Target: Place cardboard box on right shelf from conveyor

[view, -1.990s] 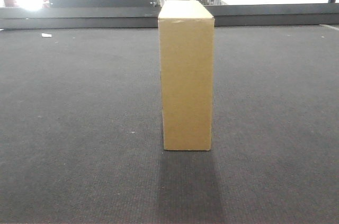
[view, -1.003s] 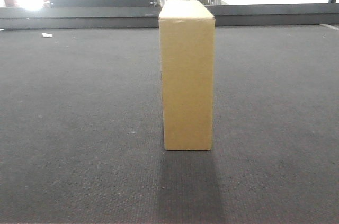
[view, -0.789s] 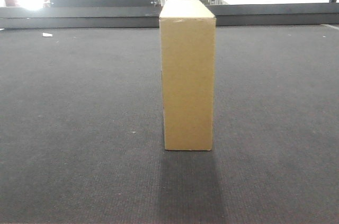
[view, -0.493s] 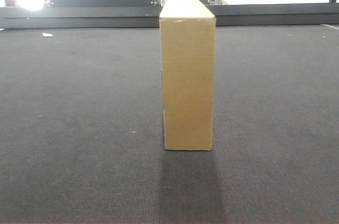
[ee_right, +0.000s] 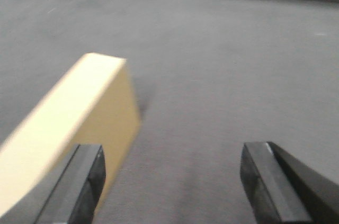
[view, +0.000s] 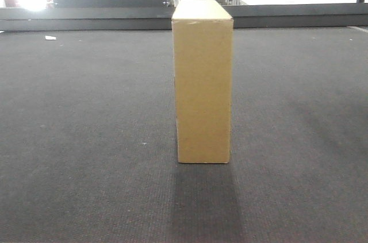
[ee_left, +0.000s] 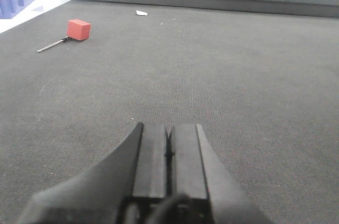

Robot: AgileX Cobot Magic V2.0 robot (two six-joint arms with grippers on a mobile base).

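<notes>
Cardboard box (view: pixel 203 82): plain tan-brown, long and narrow. It stands on edge mid-way across the wide dark grey fabric conveyor belt (view: pixel 86 139), its small end face turned to the front camera.
Change: almost none. Over the last two seconds the box holds the same spot, and only the framing sways a hair.
Red block (ee_left: pixel 78 28): small red cube on a thin metal rod, far left on the belt and well apart from the box.
Left fingers (ee_left: pixel 153 160): black, pressed together, low over bare belt, with no box ahead of them.
Right fingers (ee_right: pixel 87 181): black, spread wide, in a blurred view. The box (ee_right: pixel 79 113) sits off to their left, and the gap frames only belt.
Meaning: nothing touches the box, so the pickup looks not yet begun.
Right shelf: in no view.
</notes>
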